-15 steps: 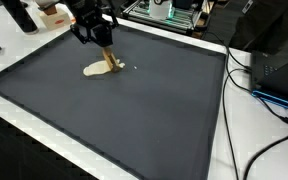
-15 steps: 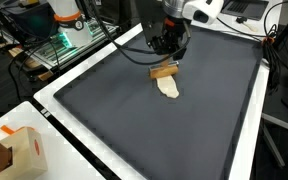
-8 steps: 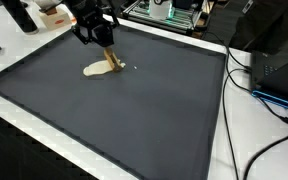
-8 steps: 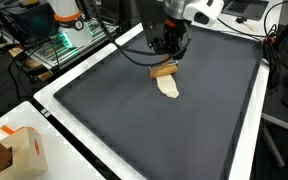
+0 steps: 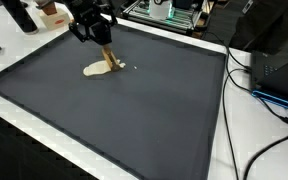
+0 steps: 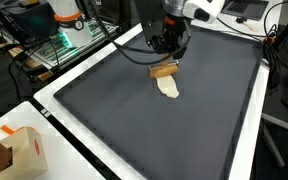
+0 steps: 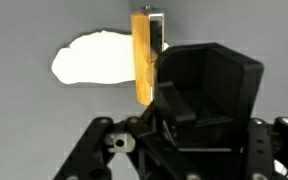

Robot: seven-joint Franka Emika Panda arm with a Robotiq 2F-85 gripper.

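Wood-coloured roller (image 7: 142, 60) is pinched between the fingers of the gripper (image 5: 102, 44). In the wrist view it runs up and down the picture at the right edge of the cream patch, with its metal frame (image 7: 157, 30) visible against its side.

Hazard: the grip appears to bear on a narrow strip of the roller. Any sideways load, or a slackening of the fingers, could let the roller pivot or slip out.

Hazard: the roller sits at or just above the cream patch (image 7: 92, 58); contact cannot be confirmed. Pressing further down could smear the patch or drag it across the dark mat (image 5: 154, 110).

Position: the roller lies level below the fingertips. The patch lies flat on the mat, just below the roller and to one side of it, in both exterior views.

Beyond the mat, the white table edge (image 5: 234, 130) carries cables (image 5: 274, 97), well apart from the gripper.
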